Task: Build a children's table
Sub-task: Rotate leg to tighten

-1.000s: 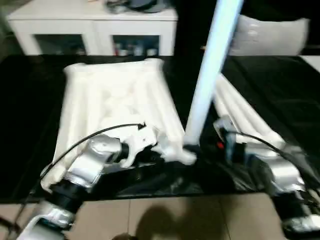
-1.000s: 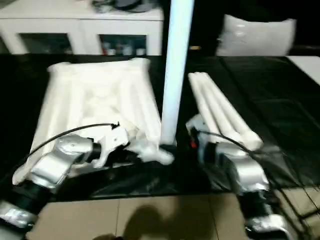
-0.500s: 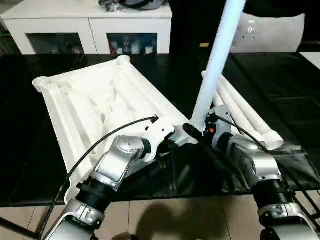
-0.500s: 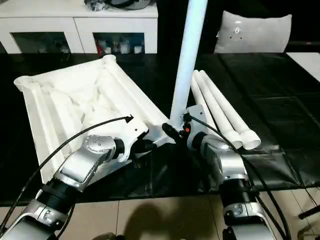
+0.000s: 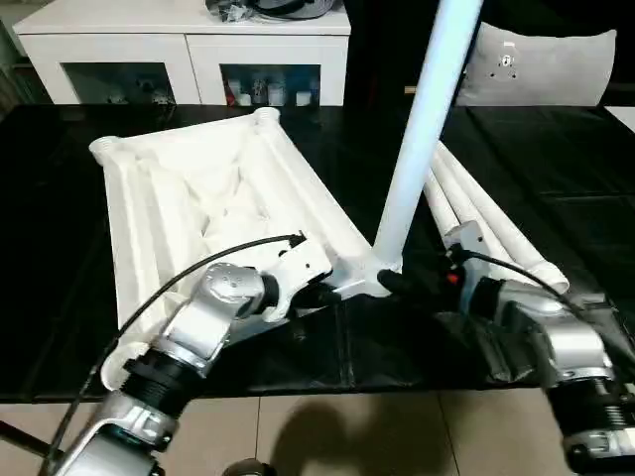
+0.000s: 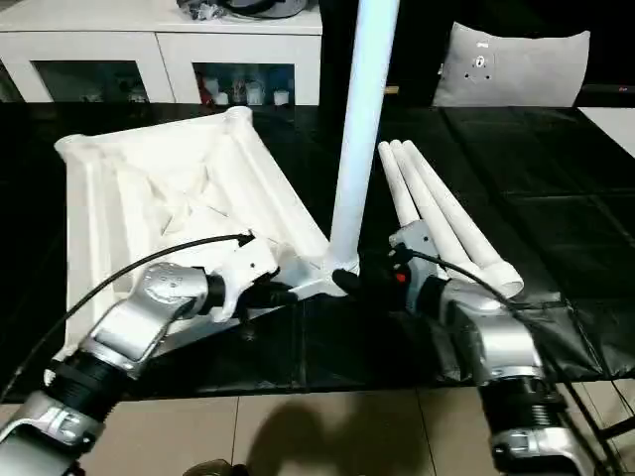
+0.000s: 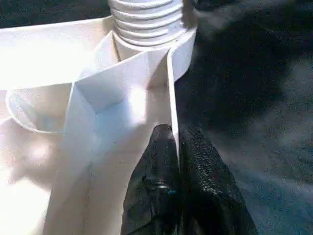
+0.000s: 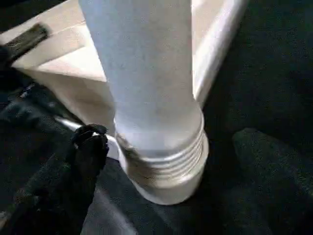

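The children's table top (image 5: pixel 198 198) lies upside down on the black surface, ribbed underside up. One white leg (image 5: pixel 422 119) stands upright in its near right corner socket, with threads (image 8: pixel 166 161) showing at the base. Three more legs (image 5: pixel 486 213) lie side by side to the right. My left gripper (image 7: pixel 175 134) is shut on the thin rim wall of the top, just beside that socket. My right gripper (image 5: pixel 409 288) is open at the foot of the upright leg. One finger (image 8: pixel 88 147) stands on each side of the threads, clear of them.
A white cabinet (image 5: pixel 189 59) with glass doors stands behind the table, and a grey cushion (image 5: pixel 541 64) sits at the back right. The black surface ends at a front edge (image 5: pixel 347 382) close to my arms, with tiled floor (image 5: pixel 347 426) below.
My right gripper's fingers have spread away from the base of the upright leg and drawn back a little to the right. The left grip on the rim is unchanged. The camera view has shifted.
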Controlling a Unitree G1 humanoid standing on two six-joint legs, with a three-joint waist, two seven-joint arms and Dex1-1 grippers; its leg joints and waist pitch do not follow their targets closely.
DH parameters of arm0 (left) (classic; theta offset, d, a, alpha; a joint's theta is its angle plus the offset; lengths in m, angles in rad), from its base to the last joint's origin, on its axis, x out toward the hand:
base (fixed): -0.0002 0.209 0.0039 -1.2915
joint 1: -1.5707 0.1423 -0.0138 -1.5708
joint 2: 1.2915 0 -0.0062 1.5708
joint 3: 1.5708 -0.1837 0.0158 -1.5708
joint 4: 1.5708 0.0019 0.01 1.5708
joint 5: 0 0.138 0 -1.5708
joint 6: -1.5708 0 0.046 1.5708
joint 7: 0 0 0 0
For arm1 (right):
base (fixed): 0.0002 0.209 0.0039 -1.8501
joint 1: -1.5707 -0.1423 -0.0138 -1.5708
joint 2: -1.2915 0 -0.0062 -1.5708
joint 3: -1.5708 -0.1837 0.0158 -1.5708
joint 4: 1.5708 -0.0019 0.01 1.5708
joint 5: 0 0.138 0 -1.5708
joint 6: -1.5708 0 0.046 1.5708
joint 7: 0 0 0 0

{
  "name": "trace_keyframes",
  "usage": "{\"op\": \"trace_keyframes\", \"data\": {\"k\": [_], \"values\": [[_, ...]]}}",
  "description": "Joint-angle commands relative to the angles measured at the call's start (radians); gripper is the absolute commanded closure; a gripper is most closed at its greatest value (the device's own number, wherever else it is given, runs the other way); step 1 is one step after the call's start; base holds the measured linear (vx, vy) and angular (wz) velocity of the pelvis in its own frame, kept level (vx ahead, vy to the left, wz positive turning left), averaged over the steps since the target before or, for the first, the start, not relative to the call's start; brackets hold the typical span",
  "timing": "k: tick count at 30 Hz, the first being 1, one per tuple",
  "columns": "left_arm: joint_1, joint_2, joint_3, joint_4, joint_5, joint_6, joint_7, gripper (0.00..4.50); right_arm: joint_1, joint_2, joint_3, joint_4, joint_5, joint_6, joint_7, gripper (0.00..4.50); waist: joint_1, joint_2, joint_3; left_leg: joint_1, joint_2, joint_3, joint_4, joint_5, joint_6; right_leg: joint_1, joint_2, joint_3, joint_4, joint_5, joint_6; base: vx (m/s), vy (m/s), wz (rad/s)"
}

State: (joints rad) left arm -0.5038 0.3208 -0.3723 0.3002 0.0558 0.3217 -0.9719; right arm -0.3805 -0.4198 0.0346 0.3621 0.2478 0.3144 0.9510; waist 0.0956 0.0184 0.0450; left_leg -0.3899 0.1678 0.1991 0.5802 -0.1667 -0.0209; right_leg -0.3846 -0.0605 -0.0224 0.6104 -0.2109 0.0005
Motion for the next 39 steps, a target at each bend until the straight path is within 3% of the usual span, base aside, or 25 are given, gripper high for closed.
{"op": "trace_keyframes", "data": {"k": [1, 4, 6, 7, 8, 16, 27, 32, 33, 34, 38, 39], "values": [[-0.001, 0.020, -0.050, -0.024, -0.006, -0.063, -0.090, 4.50, 0.001, -0.026, 0.016, -0.026, 0.015, -0.013, 0.066, 0.03, 0.001, -0.005, -0.058, 0.029, 0.066, -0.032, -0.061, -0.203, 0.038, 0.028, -0.082, 0.035, -0.076, -0.127, -0.217, 0.000, 0.000, 0.00], [-0.004, 0.051, -0.066, -0.017, -0.003, -0.099, -0.138, 4.50, -0.006, -0.056, 0.047, -0.024, -0.013, -0.051, 0.106, 0.03, 0.009, -0.002, -0.058, 0.029, 0.068, -0.032, -0.061, -0.202, 0.039, 0.028, -0.082, 0.033, -0.073, -0.104, -0.231, 0.000, 0.000, 0.00], [-0.009, 0.069, -0.074, -0.007, -0.003, -0.124, -0.172, 4.50, -0.005, -0.079, 0.073, -0.032, -0.021, -0.076, 0.160, 0.03, 0.011, -0.003, -0.056, 0.031, 0.069, -0.031, -0.062, -0.218, 0.032, 0.028, -0.082, 0.033, -0.074, -0.122, -0.232, 0.000, 0.000, 0.00], [-0.013, 0.079, -0.079, 0.000, -0.001, -0.137, -0.191, 4.50, -0.004, -0.087, 0.082, -0.036, -0.020, -0.091, 0.194, 0.03, 0.014, -0.010, -0.056, 0.031, 0.069, -0.030, -0.063, -0.225, 0.031, 0.029, -0.083, 0.033, -0.075, -0.133, -0.230, 0.000, 0.000, 0.00], [-0.016, 0.086, -0.083, 0.006, -0.001, -0.147, -0.204, 4.50, -0.004, -0.093, 0.086, -0.038, -0.018, -0.101, 0.217, 0.03, 0.017, -0.008, -0.057, 0.031, 0.070, -0.031, -0.062, -0.225, 0.030, 0.029, -0.084, 0.033, -0.073, -0.136, -0.231, 0.000, 0.000, 0.00], [-0.018, 0.111, -0.097, 0.002, -0.018, -0.184, -0.275, 4.50, -0.007, -0.113, 0.132, -0.052, 0.020, -0.065, 0.338, 0.75, 0.019, -0.010, -0.057, 0.030, 0.072, -0.030, -0.062, -0.214, 0.040, 0.028, -0.085, 0.033, -0.070, -0.145, -0.236, 0.000, 0.000, 0.00], [-0.020, 0.105, -0.093, 0.019, -0.017, -0.195, -0.276, 4.50, -0.002, -0.102, 0.133, -0.050, 0.029, -0.042, 0.361, 1.72, 0.020, -0.011, -0.058, 0.030, 0.071, -0.030, -0.060, -0.205, 0.038, 0.027, -0.085, 0.032, -0.069, -0.140, -0.239, 0.000, 0.000, 0.00], [-0.009, 0.083, -0.069, 0.005, -0.043, -0.154, -0.254, 4.50, 0.011, -0.074, 0.124, -0.070, 0.050, 0.013, 0.306, 1.94, 0.020, -0.012, -0.058, 0.029, 0.069, -0.029, -0.059, -0.194, 0.043, 0.028, -0.085, 0.032, -0.067, -0.128, -0.245, 0.000, 0.000, 0.00], [-0.007, 0.076, -0.061, -0.002, -0.052, -0.137, -0.246, 4.50, 0.008, -0.066, 0.122, -0.068, 0.045, 0.029, 0.280, 1.94, 0.019, -0.005, -0.055, 0.029, 0.069, -0.031, -0.060, -0.207, 0.037, 0.026, -0.086, 0.032, -0.069, -0.151, -0.242, 0.000, 0.000, 0.00], [-0.007, 0.071, -0.057, -0.005, -0.055, -0.125, -0.238, 4.50, 0.006, -0.060, 0.121, -0.064, 0.040, 0.034, 0.263, 1.96, 0.016, -0.007, -0.055, 0.029, 0.069, -0.030, -0.061, -0.216, 0.033, 0.026, -0.085, 0.032, -0.071, -0.163, -0.240, 0.000, 0.000, 0.00], [-0.011, -0.014, 0.000, -0.029, -0.070, 0.034, -0.091, 4.50, -0.047, 0.069, 0.067, 0.014, -0.006, 0.079, -0.020, 1.99, -0.003, -0.010, -0.045, 0.032, 0.065, -0.038, -0.072, -0.310, -0.025, 0.021, -0.089, 0.032, -0.084, -0.338, -0.211, 0.000, 0.000, 0.00], [-0.015, -0.045, 0.017, -0.031, -0.070, 0.074, -0.038, 4.50, -0.068, 0.106, 0.046, 0.044, -0.009, 0.098, -0.101, 1.99, -0.015, -0.011, -0.045, 0.030, 0.065, -0.041, -0.074, -0.314, -0.039, 0.022, -0.091, 0.033, -0.083, -0.358, -0.203, 0.000, 0.000, 0.00]]}}
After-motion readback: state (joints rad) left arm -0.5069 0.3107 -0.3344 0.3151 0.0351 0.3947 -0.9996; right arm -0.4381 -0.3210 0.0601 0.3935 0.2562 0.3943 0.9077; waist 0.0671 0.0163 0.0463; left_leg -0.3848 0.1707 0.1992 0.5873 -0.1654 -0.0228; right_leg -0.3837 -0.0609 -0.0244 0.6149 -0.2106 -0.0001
